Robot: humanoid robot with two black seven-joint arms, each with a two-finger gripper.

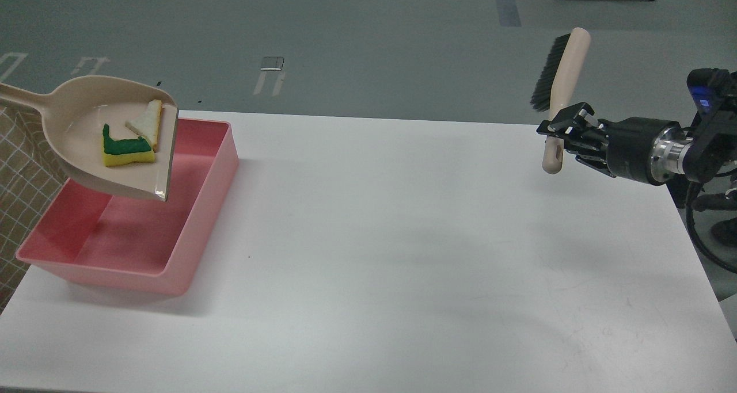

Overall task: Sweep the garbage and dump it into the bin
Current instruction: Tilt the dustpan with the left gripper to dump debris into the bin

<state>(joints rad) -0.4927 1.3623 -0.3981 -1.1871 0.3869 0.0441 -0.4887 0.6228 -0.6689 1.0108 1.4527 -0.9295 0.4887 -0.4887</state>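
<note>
Far left, the beige dustpan (86, 134) hangs in the air above the pink bin (201, 209), its handle running off the left edge, so the left fingers holding it are out of view and I can't tell their state. Inside the pan sits the garbage: the yellow sponge with green top (126, 148) and, just beside it, the triangular bread slice (147, 122), both resting near the pan's lip. The lip points right over the bin's open interior, which looks bare. Neither scrap has dropped in yet, so the dump appears underway but unfinished.

The risk here: the lip sits close to the bin's right wall, so a sudden tilt could fling the light bread over the rim onto the white surface (403, 237). The sponge could also cling to the pan and need a steeper tip.

Over on the right, the right gripper (567, 134) has its fingers clamped around the brush (561, 82) handle, bristles up, well apart from the bin.
</note>
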